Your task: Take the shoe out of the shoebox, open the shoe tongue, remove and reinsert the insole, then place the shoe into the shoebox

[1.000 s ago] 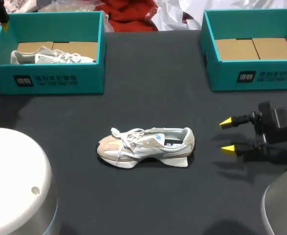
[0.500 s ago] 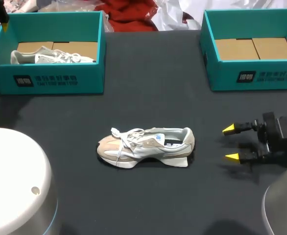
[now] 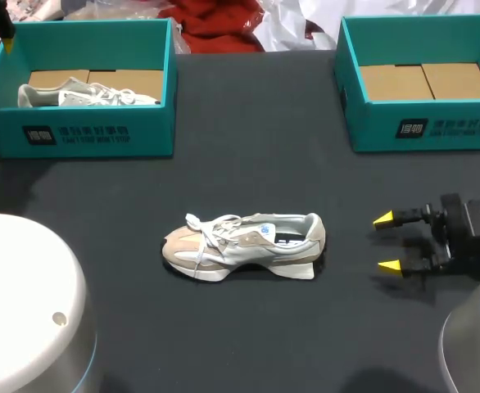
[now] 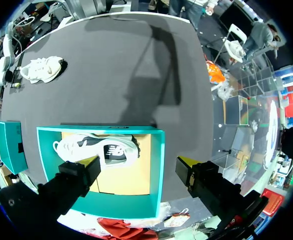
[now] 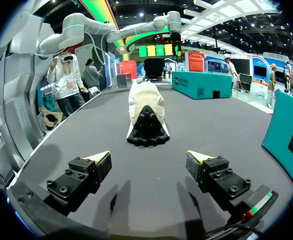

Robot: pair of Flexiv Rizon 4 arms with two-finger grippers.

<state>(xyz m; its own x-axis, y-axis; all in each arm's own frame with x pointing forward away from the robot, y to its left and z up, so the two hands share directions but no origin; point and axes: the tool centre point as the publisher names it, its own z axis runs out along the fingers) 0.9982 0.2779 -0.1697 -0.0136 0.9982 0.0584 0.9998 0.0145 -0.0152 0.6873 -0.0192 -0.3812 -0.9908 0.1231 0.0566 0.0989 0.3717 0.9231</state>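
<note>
Bench: a dark bench (image 3: 248, 155) carries two open teal shoeboxes along its far side and one shoe near its middle.

Shoe: a beige-and-white lace-up sneaker (image 3: 244, 244) stands on its sole at the centre of the bench, outside both boxes and well apart from them. Its toe points left and its heel right, and white laces lie loose over the front of the upper.

Left shoebox: this box (image 3: 84, 135) sits at the far left with its lid off and a brown cardboard floor showing. A second sneaker (image 3: 84, 94), pale grey and white, lies inside along the near wall.

Right shoebox: this box (image 3: 420, 131) sits at the far right, also open, with brown cardboard (image 3: 424, 80) covering its floor.

Right hand: the right hand (image 3: 387, 242) is low over the near right of the bench, level with the shoe and well apart from its heel. Its fingers point left toward the shoe. The two yellow-tipped fingers stand apart with nothing between them. In the right wrist view the shoe's heel and dark sole tread lie straight ahead, in line with the gap.

Left hand: the left hand (image 4: 139, 165) hangs above the left shoebox, facing down into it. Its fingers are spread and grip nothing. One finger is over the second sneaker, the other past the box's side wall. In the head view only one of its yellow tips shows, at the far left corner.
</note>
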